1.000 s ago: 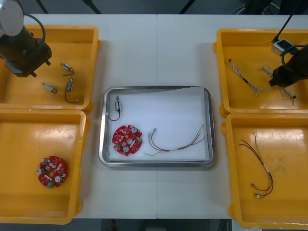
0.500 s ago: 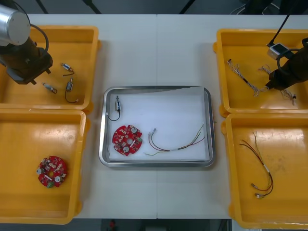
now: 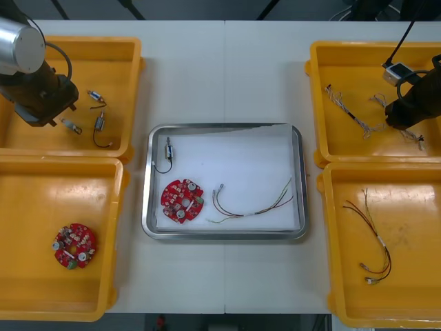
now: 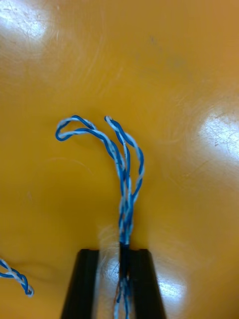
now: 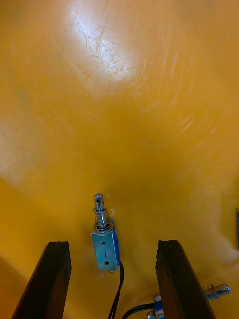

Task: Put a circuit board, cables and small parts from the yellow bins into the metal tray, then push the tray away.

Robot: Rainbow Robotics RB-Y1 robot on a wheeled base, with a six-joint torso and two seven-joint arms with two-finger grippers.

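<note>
Four yellow bins (image 3: pixel 83 43): two being worked, both far ones.
Left gripper (image 5: pixel 113 245): being moved closer than a second ago; fingers (image 5: pixel 55 274) open astride one small metal part (image 5: pixel 105 246), pick being readied.
Right gripper (image 4: pixel 113 254): fingers partly open astride twisted blue and white cable (image 4: pixel 125 169).
Metal tray (image 3: pixel 298 207): at the counter (image 3: pixel 227 76) middle, being filled.
Circuit boards (image 3: pixel 182 201): two, one trayed.
Small parts (image 3: pixel 168 147): four, one trayed.

Left gripper (image 5: pixel 113 243) now farther right, astride a small metal part (image 5: pixel 105 240).
</note>
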